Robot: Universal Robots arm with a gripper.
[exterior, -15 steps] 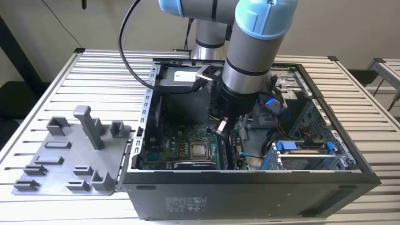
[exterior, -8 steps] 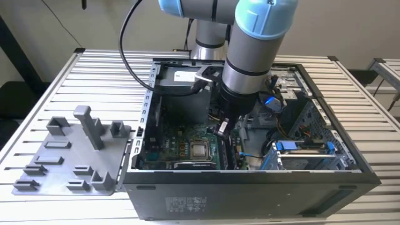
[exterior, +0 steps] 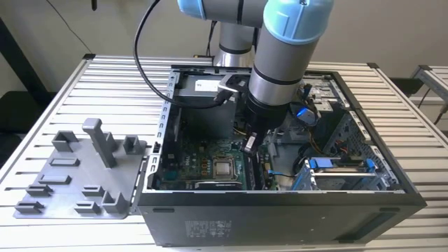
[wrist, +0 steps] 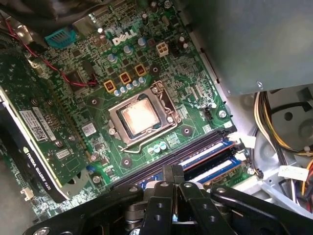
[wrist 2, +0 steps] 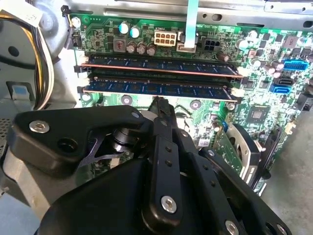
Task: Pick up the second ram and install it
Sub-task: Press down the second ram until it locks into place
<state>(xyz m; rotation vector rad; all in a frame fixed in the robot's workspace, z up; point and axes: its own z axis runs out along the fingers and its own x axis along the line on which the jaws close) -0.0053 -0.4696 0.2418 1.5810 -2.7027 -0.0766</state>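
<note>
Two long dark memory sticks stand seated side by side in the motherboard's slots. The second ram (wrist 2: 195,89) is the stick closer to my gripper (wrist 2: 160,103), with the other stick (wrist 2: 161,65) just beyond it. My gripper is shut, its two fingers pressed together with nothing between them, and the tips sit right at the middle of the second ram's upper edge. In the first wrist view the shut gripper (wrist: 173,170) hangs over the memory slots (wrist: 200,154). In the exterior view the gripper (exterior: 251,147) reaches down inside the open computer case (exterior: 280,210).
The square silver processor (wrist: 139,115) lies in its socket beside the slots. A graphics card (wrist: 34,132) stands further across the board. Cable bundles (wrist 2: 39,58) and the power supply (exterior: 203,84) crowd the case walls. A grey fixture plate with upright posts (exterior: 77,173) sits at the exterior view's left.
</note>
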